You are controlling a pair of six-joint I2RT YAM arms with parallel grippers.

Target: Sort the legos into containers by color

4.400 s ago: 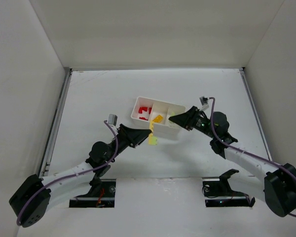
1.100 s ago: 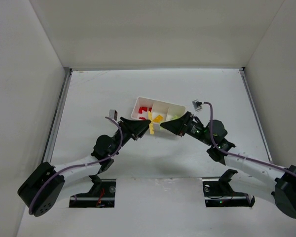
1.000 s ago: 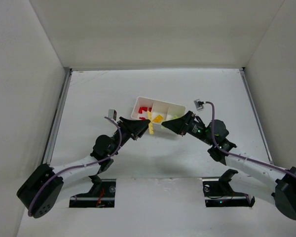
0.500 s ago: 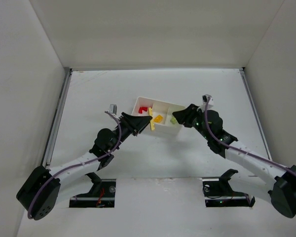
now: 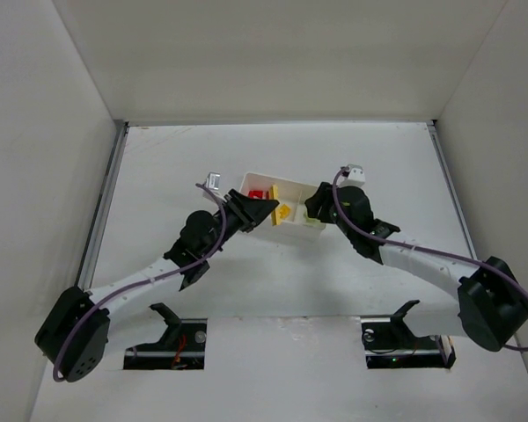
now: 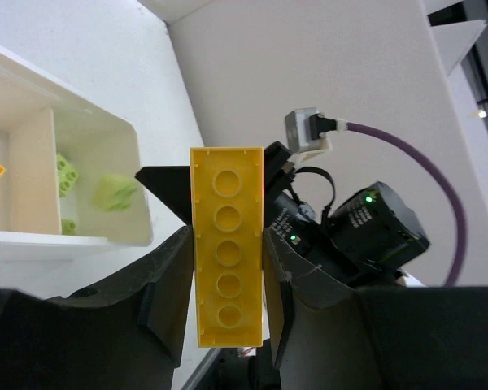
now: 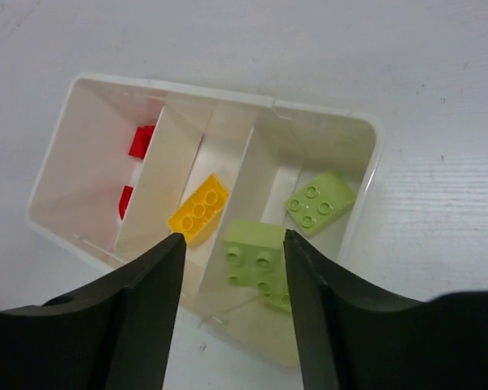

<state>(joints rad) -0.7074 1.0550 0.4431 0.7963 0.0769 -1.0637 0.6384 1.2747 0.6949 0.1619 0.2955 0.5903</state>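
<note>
The white tray (image 5: pixel 287 184) sits mid-table. In the right wrist view, the tray (image 7: pixel 220 96) holds red legos (image 7: pixel 140 140) in its left compartment, a yellow-orange lego (image 7: pixel 198 209) in the middle and three pale green legos (image 7: pixel 256 252) (image 7: pixel 319 201) in the right. My right gripper (image 7: pixel 232 244) is open just above the right compartment, its fingers apart from the green lego below. My left gripper (image 6: pixel 228 244) is shut on a long yellow lego (image 6: pixel 228 276), held up at the tray's near left side (image 5: pixel 268 207). The right gripper (image 5: pixel 315 207) is over the tray's right end.
White walls enclose the table on three sides. In the left wrist view the right arm's black wrist and purple cable (image 6: pixel 366 227) are close behind the held lego. The two grippers are close together over the tray.
My right gripper has moved over the right compartment and let go of a green lego there. My left gripper has carried the yellow lego up to the tray.
</note>
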